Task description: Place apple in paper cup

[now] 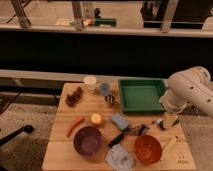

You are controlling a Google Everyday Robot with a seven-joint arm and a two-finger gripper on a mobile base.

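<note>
The end effector (166, 123) is hanging open and empty over the desk's (60, 152) right side. We are seeing the apple (96, 119) lying beside the carrot (75, 125), well apart from the paper cup (90, 81); we are judging nothing done yet.

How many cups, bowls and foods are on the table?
Cups: 3 (paper cup, blue-grey cup, metal cup)
Bowls: 2 (purple bowl, orange bowl)
Foods: 4 (apple, grapes, carrot, banana)
Total: 9
The robot's tool hangs open over the table's right side.
</note>
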